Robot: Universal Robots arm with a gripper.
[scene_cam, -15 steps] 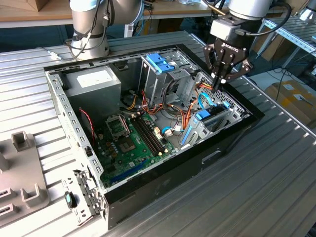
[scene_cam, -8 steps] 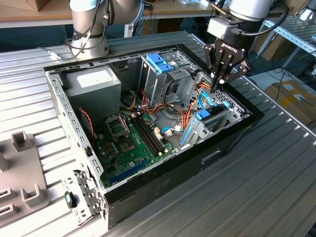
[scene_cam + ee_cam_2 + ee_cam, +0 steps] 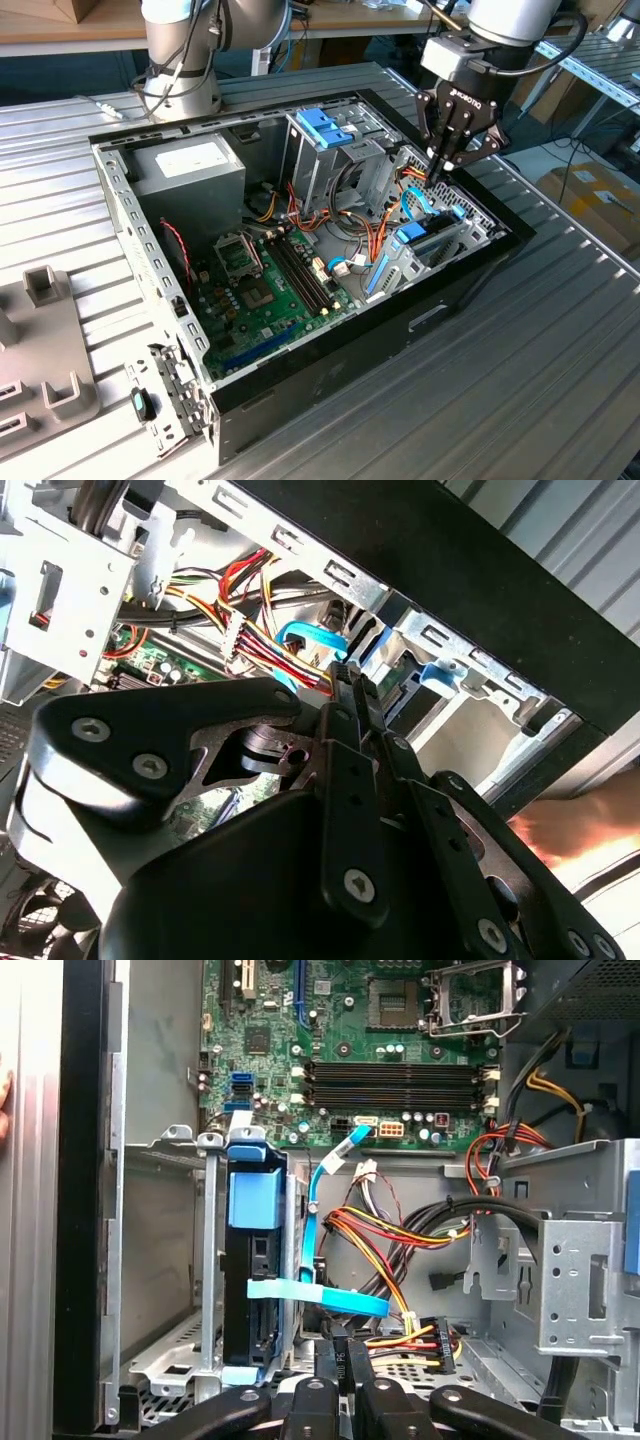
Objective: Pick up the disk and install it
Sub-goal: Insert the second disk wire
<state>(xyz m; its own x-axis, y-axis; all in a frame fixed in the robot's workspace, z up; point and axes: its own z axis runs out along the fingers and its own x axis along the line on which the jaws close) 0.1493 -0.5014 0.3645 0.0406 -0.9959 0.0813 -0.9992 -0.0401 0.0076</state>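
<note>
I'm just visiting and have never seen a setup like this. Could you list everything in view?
Table: one, grey ribbed metal, under everything.
Computer case: one, black, open, on the table.
Circuit board: one, green, on the case floor.
Power supply: one, grey, inside the case at the exterior view's left.
Drive cage: one, bare metal, blue bracket on top.
Disk: one, dark with light blue carrier, on edge in a metal bay.
Cables: several, red, yellow, orange, blue, loose beside the disk.
Hand: one, outside the case.
End effector: one, black, shut, above the cables.
</note>
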